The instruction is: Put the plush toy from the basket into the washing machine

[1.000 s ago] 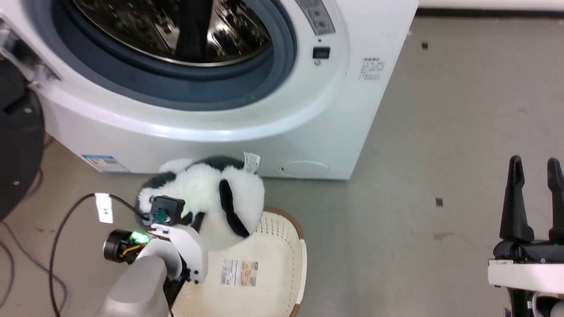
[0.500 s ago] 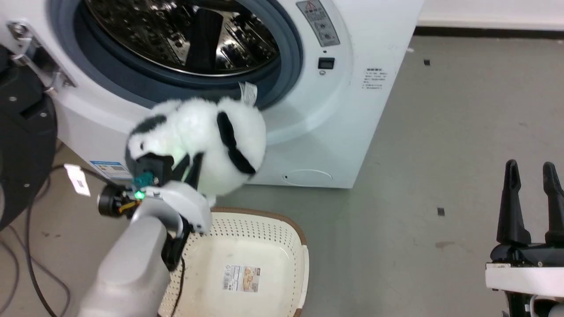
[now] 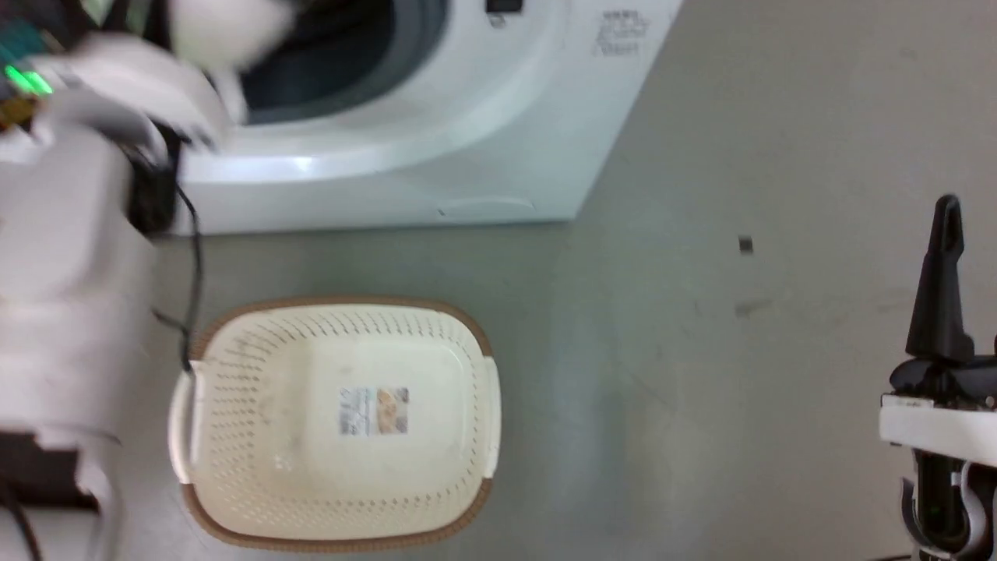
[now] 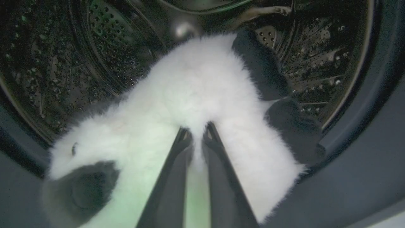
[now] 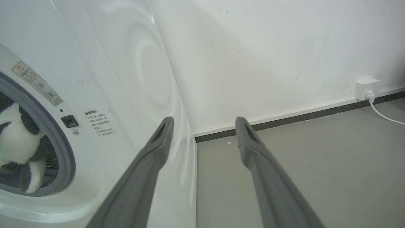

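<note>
- The plush toy (image 4: 202, 95) hangs in the round mouth of the washing machine (image 3: 436, 156), clear of the basket (image 3: 335, 305).
- The left fingers (image 4: 186, 142) are pressed close together and pinch a fold of the toy's white fur between their tips.
- In the left wrist view the perforated steel drum (image 4: 110, 50) lies behind and around the toy. The dark gasket (image 4: 364, 158) curves along its lower side, and one black limb hangs to the right, close to the gasket.
- In the right wrist view part of the toy shows inside the opening, framed by the grey ring, with a warning sticker (image 5: 36, 83) on the white front just above.
- The right fingers (image 5: 158, 148) are spread apart and hold nothing. They point past the machine's side toward the white wall (image 5: 269, 47).
- The basket stands on the grey floor (image 3: 701, 389) just in front of the machine. A label sticker (image 3: 374, 411) shows on its inner bottom.
- The pale left forearm (image 3: 70, 312) rises along the left edge of the head view, beside the basket. It is blurred near the top, with a dark cable (image 3: 191, 257) hanging by the basket's rim.
- A wall socket (image 5: 367, 88) with a white cord (image 5: 384, 115) sits above the dark skirting (image 5: 284, 118), well apart from the machine.
- A small dark mark (image 3: 745, 245) lies on the floor to the machine's right.
</note>
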You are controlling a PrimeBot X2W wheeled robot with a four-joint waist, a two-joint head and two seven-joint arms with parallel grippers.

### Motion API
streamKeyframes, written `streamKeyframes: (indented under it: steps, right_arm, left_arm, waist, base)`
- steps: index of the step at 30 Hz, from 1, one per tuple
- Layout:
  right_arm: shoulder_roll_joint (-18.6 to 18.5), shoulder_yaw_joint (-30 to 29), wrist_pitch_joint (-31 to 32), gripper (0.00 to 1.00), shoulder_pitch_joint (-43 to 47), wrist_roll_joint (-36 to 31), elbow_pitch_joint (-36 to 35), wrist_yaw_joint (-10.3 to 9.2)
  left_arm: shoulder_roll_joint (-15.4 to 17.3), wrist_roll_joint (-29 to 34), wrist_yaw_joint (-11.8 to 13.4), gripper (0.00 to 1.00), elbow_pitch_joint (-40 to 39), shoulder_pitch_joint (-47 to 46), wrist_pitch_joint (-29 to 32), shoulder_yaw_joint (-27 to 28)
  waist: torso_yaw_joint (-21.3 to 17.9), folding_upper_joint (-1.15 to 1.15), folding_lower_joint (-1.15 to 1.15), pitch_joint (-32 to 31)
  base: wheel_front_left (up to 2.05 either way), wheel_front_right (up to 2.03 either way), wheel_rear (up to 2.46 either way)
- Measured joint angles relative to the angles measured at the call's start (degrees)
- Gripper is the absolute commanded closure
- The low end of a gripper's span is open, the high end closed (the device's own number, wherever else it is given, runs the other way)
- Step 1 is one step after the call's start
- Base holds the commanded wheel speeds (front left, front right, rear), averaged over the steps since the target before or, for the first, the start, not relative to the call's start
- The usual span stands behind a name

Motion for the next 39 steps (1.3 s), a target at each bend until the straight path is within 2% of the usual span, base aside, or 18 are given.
streamKeyframes:
  steps: [7,14,22,23,24,31,39]
  right_arm:
    - [0.0,0.0,0.0,0.0,-2.6,1.7,-0.5,0.01]
    - [0.0,0.0,0.0,0.0,-4.8,2.8,-1.3,0.0]
    - [0.0,0.5,0.0,0.0,-5.5,3.1,-2.2,0.01]
    - [0.0,0.6,0.0,0.0,-5.6,3.1,-2.2,0.0]
    - [0.0,0.7,0.0,0.0,-5.7,3.0,-2.3,0.0]
    - [0.0,1.0,0.0,0.0,-6.1,2.7,-1.9,0.01]
    - [0.0,2.0,0.0,0.0,-5.7,0.7,-0.9,0.01]
  left_arm:
    - [3.2,1.2,0.6,1.0,4.0,-13.8,0.4,0.9]
    - [4.4,2.3,1.4,1.0,10.0,-25.3,0.6,1.0]
    - [5.7,3.5,2.4,1.0,15.1,-29.5,-0.2,0.9]
    - [5.6,3.5,2.4,0.78,15.7,-29.5,-0.2,1.0]
    - [5.5,3.6,2.4,0.0,16.2,-29.5,-0.2,0.7]
    - [4.7,4.8,3.2,0.0,14.0,-27.0,-0.6,1.1]
    - [3.1,5.5,4.0,0.0,8.0,-10.9,-0.7,3.8]
  waist:
    - [-3.9,0.0,0.0,8.2]
    - [-6.9,0.0,0.01,15.0]
    - [-8.5,0.0,0.01,19.6]
    - [-8.5,0.0,0.01,19.8]
    - [-8.4,0.0,0.01,19.8]
    - [-7.4,0.0,0.0,17.9]
    - [-6.2,0.0,0.0,10.8]
  base:
    - [0.0,0.0,0.0]
    - [0.0,0.0,0.0]
    - [0.0,0.0,0.0]
    - [0.0,0.0,0.0]
    - [0.0,0.0,0.0]
    - [0.0,0.0,0.0]
    - [0.0,0.0,0.0]
